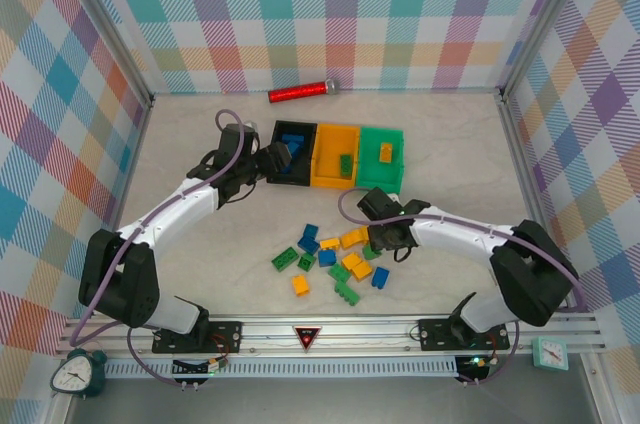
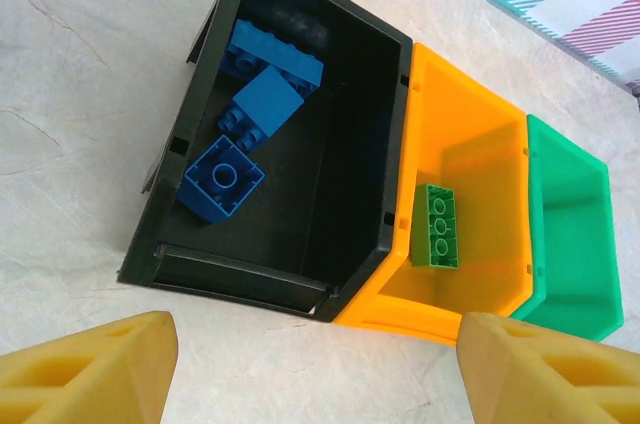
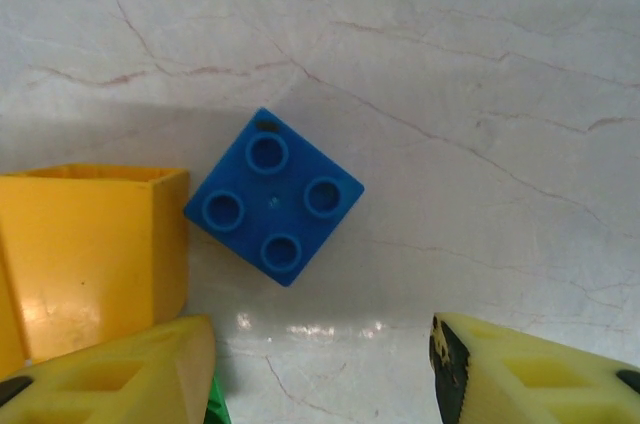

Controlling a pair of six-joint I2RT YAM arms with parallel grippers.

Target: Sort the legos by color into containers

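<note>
Left pincer (image 2: 315, 344) wide, empty, by black bin (image 2: 350, 124) | right pincer (image 3: 322, 344) apart, empty, by blue lego (image 3: 273, 196)

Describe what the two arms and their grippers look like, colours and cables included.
Both the left arm and the right arm have white links with bulky black joints and black bases bolted to a silver rail. A thin purple cable loops along each. The left gripper and the right gripper carry yellow wedge-shaped fingers with hollow cut-outs.
</note>
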